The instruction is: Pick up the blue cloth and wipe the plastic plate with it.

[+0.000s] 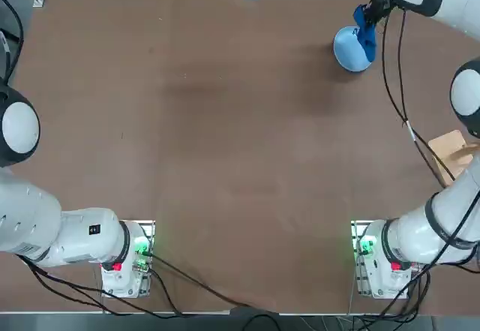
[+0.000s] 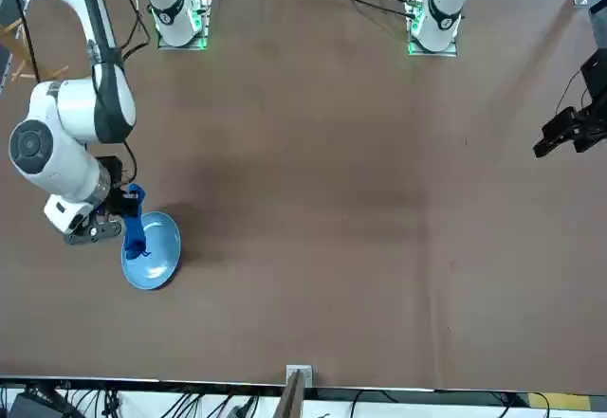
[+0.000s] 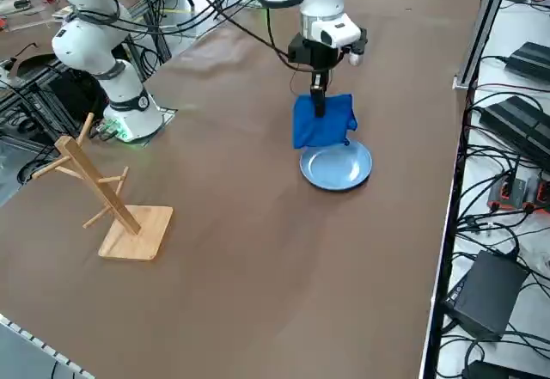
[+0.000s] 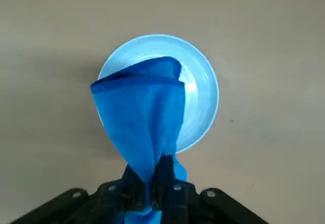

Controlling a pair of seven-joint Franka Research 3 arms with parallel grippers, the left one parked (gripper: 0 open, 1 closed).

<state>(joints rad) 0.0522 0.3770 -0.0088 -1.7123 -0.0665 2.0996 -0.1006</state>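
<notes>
Now, in the top view's upper right, your right claw (image 1: 365,17) is clamped tight on the blue cloth (image 1: 367,37), hanging over the plastic plate (image 1: 349,49). The side view shows the cloth hanging in the air above the plate. The pick looks done; next, lower until the fabric presses the plate, then sweep.

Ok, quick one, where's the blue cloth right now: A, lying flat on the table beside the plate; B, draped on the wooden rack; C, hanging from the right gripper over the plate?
C: the blue cloth hangs pinched in the shut right gripper above the plate.
</notes>
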